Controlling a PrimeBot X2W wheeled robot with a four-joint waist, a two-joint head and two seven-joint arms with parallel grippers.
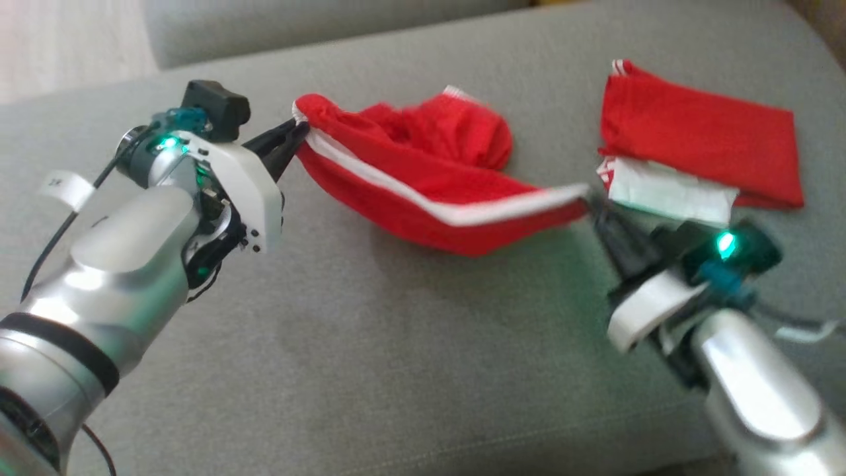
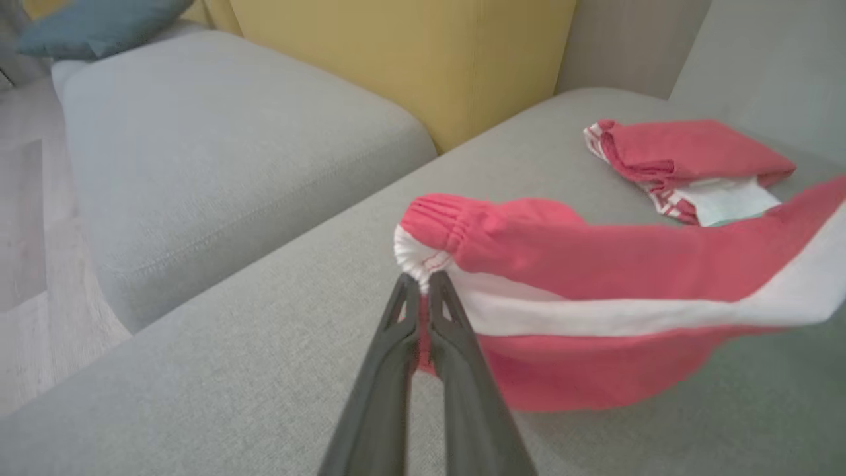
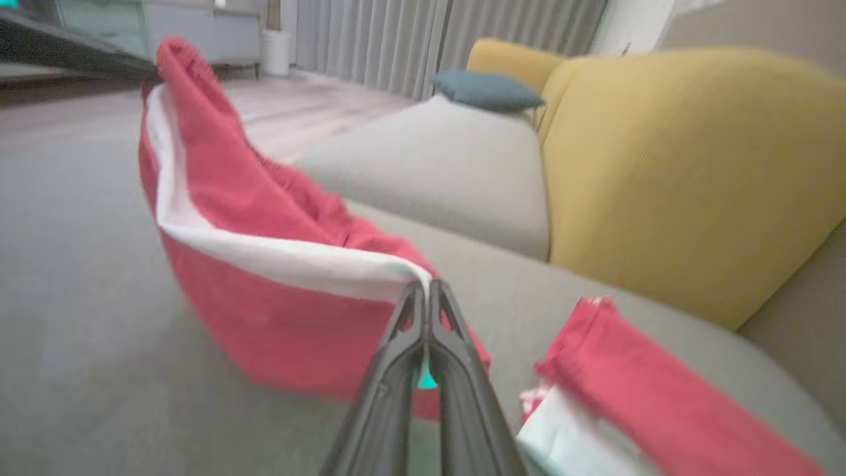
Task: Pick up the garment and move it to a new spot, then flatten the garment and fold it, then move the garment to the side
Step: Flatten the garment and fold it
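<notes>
The garment (image 1: 429, 192) is a pair of red shorts with a white side stripe, stretched between my two grippers above the grey sofa seat (image 1: 396, 344). My left gripper (image 1: 299, 132) is shut on the elastic waistband corner (image 2: 423, 261). My right gripper (image 1: 593, 206) is shut on the far end of the white stripe (image 3: 403, 274). The cloth (image 3: 277, 317) sags in the middle, with its rear part bunched on the seat.
A folded red garment with a pale lining (image 1: 694, 158) lies on the seat at the right, close to my right gripper. A second grey cushion (image 2: 218, 152) and a yellow armchair (image 3: 687, 165) stand beyond. Bare seat stretches in front.
</notes>
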